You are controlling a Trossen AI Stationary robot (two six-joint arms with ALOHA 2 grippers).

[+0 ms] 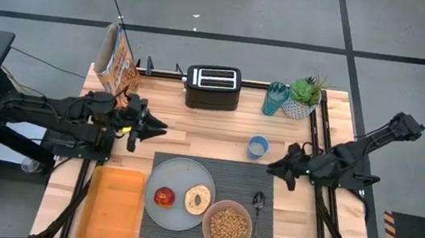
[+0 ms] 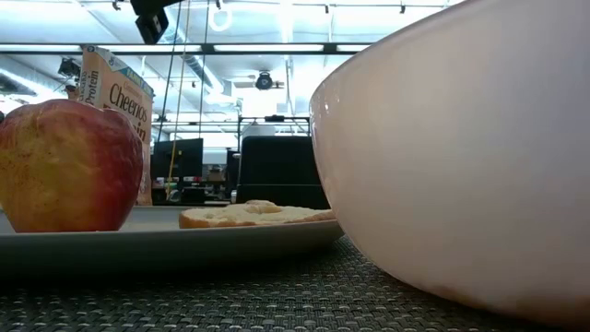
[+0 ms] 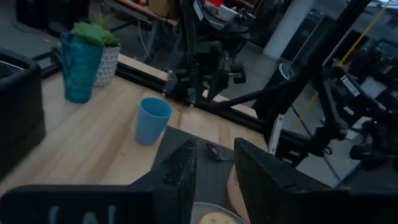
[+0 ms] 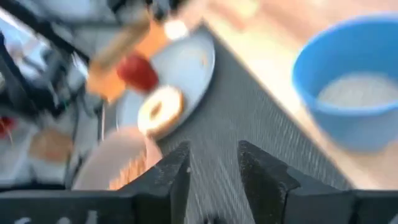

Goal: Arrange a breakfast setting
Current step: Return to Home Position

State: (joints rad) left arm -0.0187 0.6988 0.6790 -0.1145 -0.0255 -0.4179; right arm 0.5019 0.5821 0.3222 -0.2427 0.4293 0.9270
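the left end effector (image 1: 148, 130) at eleven o'clock of the grey plate (image 1: 177, 172) and the right end effector (image 1: 274, 169) at two o'clock both hang open, empty.

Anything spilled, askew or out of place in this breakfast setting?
Nothing stands out. The apple and bagel lie on the plate. The bowl holds its cereal, with none scattered on the placemat, and the spoon lies beside the bowl. The left gripper and right gripper hang off to the sides, both open.
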